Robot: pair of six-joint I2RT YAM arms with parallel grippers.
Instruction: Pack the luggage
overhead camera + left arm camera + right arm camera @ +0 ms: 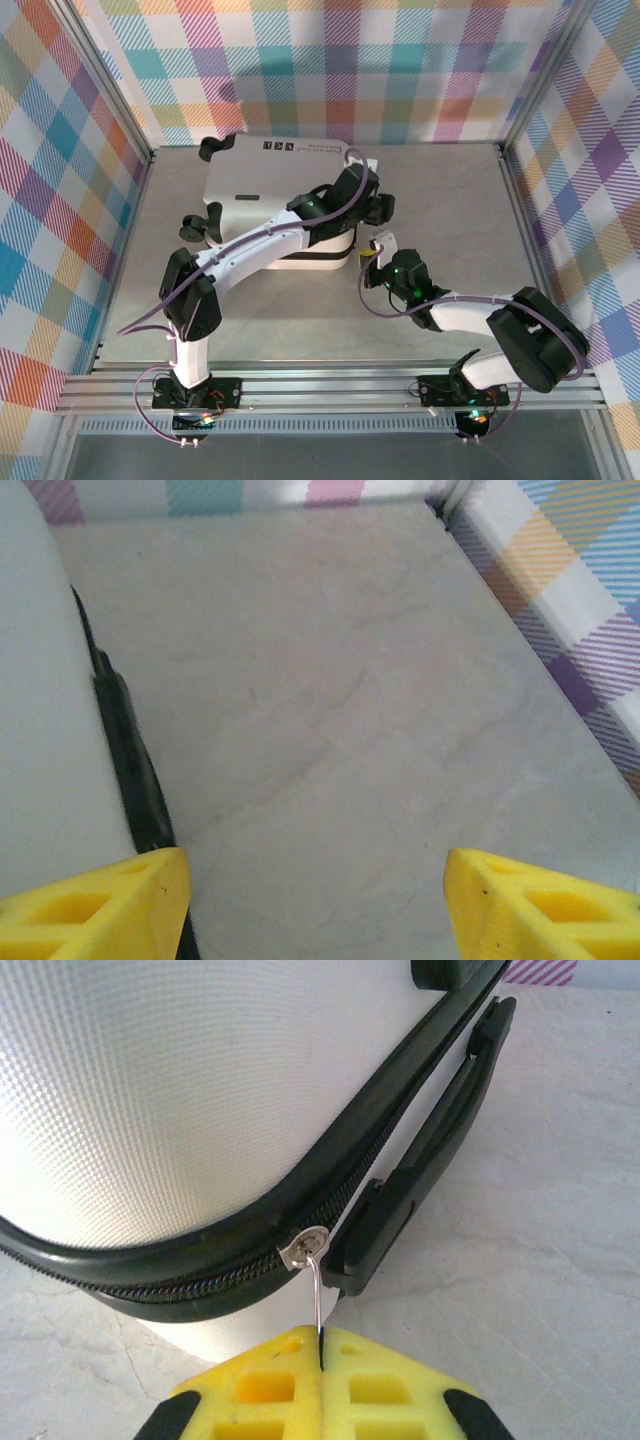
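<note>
3 plaid walls (350, 70) surround pale tabletop (450, 210); left hand (316, 880) open beside luggage (265, 180), right hand (320, 1355) pinching zipper pull (316, 1295).

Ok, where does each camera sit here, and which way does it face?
Top external: above and behind the bases, looking down at the table and luggage; both arms show.
Left wrist: on the left arm, looking over bare table beside the luggage; the left pincer, open, shows yellow fingertips.
Right wrist: on the right arm, facing the luggage's zipper seam; the right pincer is shut on the zipper pull.
Shared: all three see the luggage.
</note>
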